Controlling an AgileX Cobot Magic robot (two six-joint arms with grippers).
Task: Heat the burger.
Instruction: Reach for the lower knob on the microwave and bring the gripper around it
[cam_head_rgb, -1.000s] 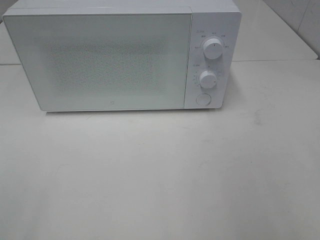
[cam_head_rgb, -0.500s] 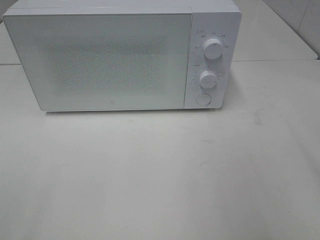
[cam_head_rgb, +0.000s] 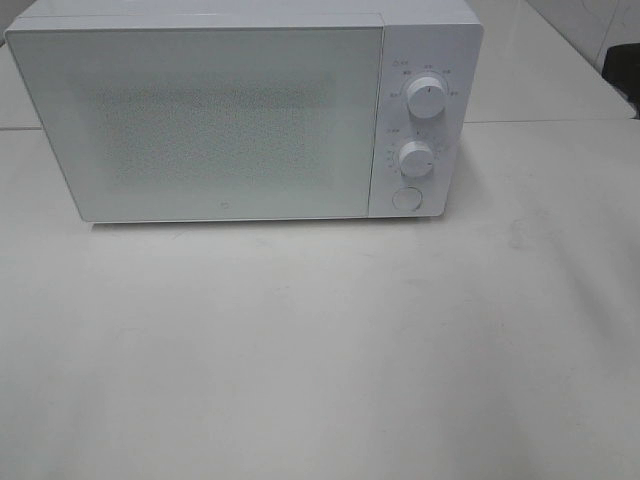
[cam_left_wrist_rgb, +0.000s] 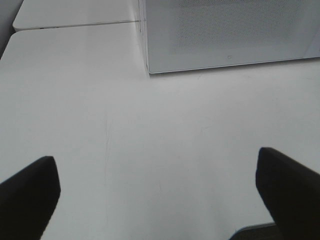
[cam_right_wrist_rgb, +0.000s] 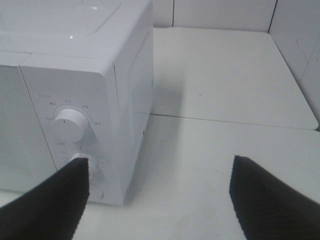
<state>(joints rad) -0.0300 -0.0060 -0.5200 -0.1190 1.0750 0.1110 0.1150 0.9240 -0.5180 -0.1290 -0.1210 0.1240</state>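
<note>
The burger is out of view in every frame. A white microwave (cam_head_rgb: 220, 120) stands at the back of the white table (cam_head_rgb: 320, 350) with its door shut. My left gripper (cam_left_wrist_rgb: 155, 157) is open over bare table in front of the microwave's left front corner (cam_left_wrist_rgb: 150, 70), with nothing between its dark fingers (cam_left_wrist_rgb: 30, 192). My right gripper (cam_right_wrist_rgb: 160, 162) is also open and empty, hovering beside the microwave's control panel (cam_right_wrist_rgb: 70, 125); one finger (cam_right_wrist_rgb: 55, 200) overlaps the lower knob in the right wrist view.
The panel carries two round knobs (cam_head_rgb: 426, 97) (cam_head_rgb: 415, 158) and a round button (cam_head_rgb: 406, 198). A dark piece of arm (cam_head_rgb: 625, 65) shows at the far right edge. Tiled wall (cam_right_wrist_rgb: 295, 35) bounds the table at the back right.
A dark piece of arm has come into the exterior view at the upper right edge. The microwave and table look the same.
</note>
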